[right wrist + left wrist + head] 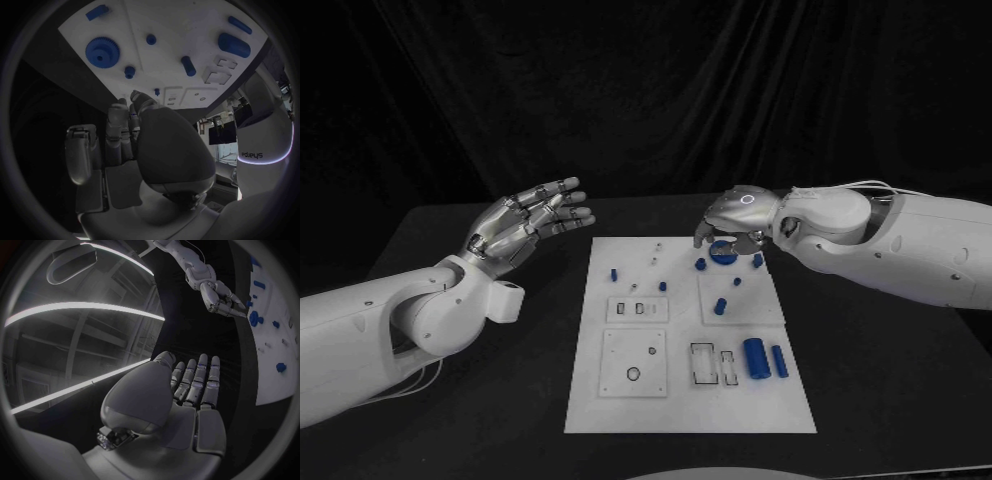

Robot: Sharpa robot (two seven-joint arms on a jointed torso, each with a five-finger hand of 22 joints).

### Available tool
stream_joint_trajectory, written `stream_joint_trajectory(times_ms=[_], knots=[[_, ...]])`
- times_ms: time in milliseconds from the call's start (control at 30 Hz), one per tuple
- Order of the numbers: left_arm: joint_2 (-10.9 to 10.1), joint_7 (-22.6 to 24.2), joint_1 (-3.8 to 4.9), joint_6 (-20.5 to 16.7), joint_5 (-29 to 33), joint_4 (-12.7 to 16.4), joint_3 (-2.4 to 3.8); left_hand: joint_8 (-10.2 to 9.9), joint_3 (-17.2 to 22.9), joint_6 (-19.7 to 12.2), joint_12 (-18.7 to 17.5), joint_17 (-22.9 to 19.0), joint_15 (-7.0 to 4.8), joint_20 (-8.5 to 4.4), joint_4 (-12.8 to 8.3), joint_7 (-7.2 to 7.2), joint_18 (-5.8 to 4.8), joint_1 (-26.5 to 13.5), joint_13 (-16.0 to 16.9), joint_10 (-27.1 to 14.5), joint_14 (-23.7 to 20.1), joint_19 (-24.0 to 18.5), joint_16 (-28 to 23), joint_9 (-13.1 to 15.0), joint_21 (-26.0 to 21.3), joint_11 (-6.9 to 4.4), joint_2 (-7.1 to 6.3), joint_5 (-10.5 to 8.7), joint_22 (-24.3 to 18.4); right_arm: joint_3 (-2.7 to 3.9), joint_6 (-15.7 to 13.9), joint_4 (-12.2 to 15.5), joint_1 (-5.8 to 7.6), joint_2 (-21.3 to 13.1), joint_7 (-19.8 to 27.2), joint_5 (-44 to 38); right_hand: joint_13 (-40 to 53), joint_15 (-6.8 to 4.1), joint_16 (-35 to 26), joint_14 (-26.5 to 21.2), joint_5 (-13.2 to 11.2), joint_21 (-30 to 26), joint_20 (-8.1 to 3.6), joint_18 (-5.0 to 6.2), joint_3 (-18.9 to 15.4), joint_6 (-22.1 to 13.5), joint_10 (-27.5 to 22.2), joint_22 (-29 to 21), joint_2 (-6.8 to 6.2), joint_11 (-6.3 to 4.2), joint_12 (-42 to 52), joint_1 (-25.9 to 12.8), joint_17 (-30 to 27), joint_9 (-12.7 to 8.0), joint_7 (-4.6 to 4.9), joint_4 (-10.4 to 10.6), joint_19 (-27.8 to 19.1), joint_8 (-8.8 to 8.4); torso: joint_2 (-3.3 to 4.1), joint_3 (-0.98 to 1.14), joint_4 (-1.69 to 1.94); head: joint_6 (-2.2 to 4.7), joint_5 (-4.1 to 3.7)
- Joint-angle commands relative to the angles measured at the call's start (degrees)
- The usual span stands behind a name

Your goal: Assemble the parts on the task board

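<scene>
Right hand [737, 214] hovers right over the blue gear [723, 249], fingers curled but empty; left hand [531, 222] spread wide, well off.

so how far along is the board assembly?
Early. Nothing looks assembled: the blue gear, large cylinder and small pegs lie loose on the task board. Right hand hovers over the gear at the far end, apparently holding nothing; left hand is open off the board. All fitting remains.

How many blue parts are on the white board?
9: a gear by the right hand, six small pieces scattered about, a thick cylinder and a thin rod nearer the robot. Others may be hidden.
</scene>
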Motion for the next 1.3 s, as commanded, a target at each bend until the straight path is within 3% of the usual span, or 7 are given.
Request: stream_joint_trajectory(times_ms=[33, 200, 467, 600, 733, 1000, 1300], knots=[[0.17, 3.56, 0.19, 0.61, -0.1, -0.07, 0.06, 0.11, 0.57, 0.5, 0.15, -0.18, -0.04, 0.0, 0.02, 1.9, -0.75, 0.56, -0.06, -0.44, -0.63, -0.66, 0.16, 0.05, -0.45, -0.28, -0.16, 0.39, -0.12, 0.04, -4.38, -0.67, -0.53, 0.06, -2.73, -2.95, 9.59, -0.05, 5.06, 0.75, 1.47, 0.15, -0.5, -0.4, 1.94, 0.47, -4.82, 15.06, 0.46, -0.57, 11.27, -1.66, 4.6, 1.44, 0.4, -2.41, 6.27, 0.11, 1.51, -0.13, 0.55, 0.85, -0.25], [0.28, 3.0, 0.21, 1.18, -0.1, -0.49, 0.06, 0.08, 1.09, 0.65, 0.05, -0.41, 0.05, 0.02, 0.04, 2.13, -0.81, 0.53, -0.08, -0.71, -1.1, -1.06, 0.04, 0.06, -0.68, -0.45, -0.25, 0.46, -0.27, 0.04, -5.6, -2.06, -1.39, 0.63, -2.37, -3.01, 14.97, -0.08, 10.83, 4.17, 0.29, 0.15, -0.48, -0.4, 2.74, -1.96, -10.29, 15.06, -0.27, 0.01, 16.63, -4.36, 12.05, 2.91, -0.25, -2.77, 6.27, -0.46, 2.08, -0.49, 0.8, 1.49, -0.35], [0.38, 2.71, 0.21, 1.76, -0.1, -0.89, 0.05, 0.08, 1.5, 0.82, -0.04, -0.56, 0.13, 0.03, 0.05, 2.26, -0.88, 0.51, -0.09, -0.94, -1.41, -1.37, -0.03, 0.07, -0.86, -0.54, -0.3, 0.5, -0.37, 0.04, -5.23, -3.9, -2.75, 1.48, -1.9, -3.03, 13.57, 0.26, 12.24, 4.79, 0.1, 0.15, -0.14, -0.4, 3.46, -3.78, -12.32, 15.06, -0.86, 0.52, 14.3, -6.28, 13.75, 4.18, 0.06, -2.3, 6.27, -0.64, 2.21, -0.65, 1.37, 1.53, -0.6], [0.46, 2.6, 0.21, 2.02, -0.1, -1.05, 0.05, 0.05, 1.6, 0.75, -0.06, -0.59, 0.15, 0.03, 0.04, 2.29, -0.89, 0.52, -0.1, -1.0, -1.46, -1.43, -0.04, 0.06, -0.89, -0.56, -0.3, 0.51, -0.39, 0.04, -4.61, -4.26, -3.16, 1.64, -1.62, -3.04, 12.49, 0.49, 12.24, 4.66, -0.28, 0.15, 0.06, -0.4, 3.33, -4.48, -13.04, 15.06, -1.33, 0.75, 12.7, -7.46, 13.56, 4.7, 0.02, -1.89, 6.27, -0.72, 1.99, -0.66, 1.57, 1.13, -0.74], [0.59, 2.51, 0.21, 2.3, -0.1, -1.38, 0.05, 0.05, 1.71, 0.8, -0.09, -0.61, 0.17, 0.04, 0.04, 2.3, -0.91, 0.52, -0.1, -1.06, -1.49, -1.48, -0.03, 0.07, -0.92, -0.57, -0.29, 0.52, -0.41, 0.04, -4.1, -4.4, -3.33, 1.67, -1.44, -3.04, 10.76, 0.75, 12.26, 4.47, -0.06, 0.15, 0.36, -0.4, 3.27, -6.73, -14.15, 15.06, -1.62, 1.11, 10.04, -8.1, 13.38, 5.0, -0.32, -1.87, 6.27, -1.56, 1.81, -0.73, 1.48, 0.8, -0.77], [0.84, 2.37, 0.2, 2.69, -0.1, -1.79, 0.05, 0.05, 1.85, 0.84, -0.11, -0.64, 0.2, 0.05, 0.05, 2.31, -0.94, 0.52, -0.1, -1.13, -1.53, -1.54, -0.02, 0.07, -0.95, -0.57, -0.27, 0.53, -0.44, 0.04, -2.67, -4.72, -3.44, 1.72, -1.23, -3.04, 9.33, 1.02, 11.82, 4.0, 0.59, 0.15, 0.63, -0.4, 3.14, -7.16, -14.77, 15.06, -1.6, 1.46, 7.94, -8.34, 12.49, 5.35, -0.36, -2.06, 6.27, -1.58, 1.33, -0.82, 1.22, -0.12, -0.57], [1.18, 2.22, 0.2, 3.03, -0.1, -2.19, 0.05, 0.05, 1.85, 0.84, -0.11, -0.64, 0.2, 0.05, 0.05, 2.31, -0.94, 0.52, -0.1, -1.13, -1.53, -1.54, -0.02, 0.07, -0.95, -0.57, -0.27, 0.53, -0.44, 0.04, -2.08, -5.6, -3.63, 2.21, -0.39, -1.52, 7.57, 1.19, 11.84, 3.76, 6.18, 0.15, 0.85, -0.4, 4.56, -5.53, -12.85, 15.06, -1.52, 1.63, 6.04, -8.06, 12.2, 6.71, 0.5, -3.0, 6.27, -0.28, 0.99, -0.89, 1.15, -0.79, -0.5]])
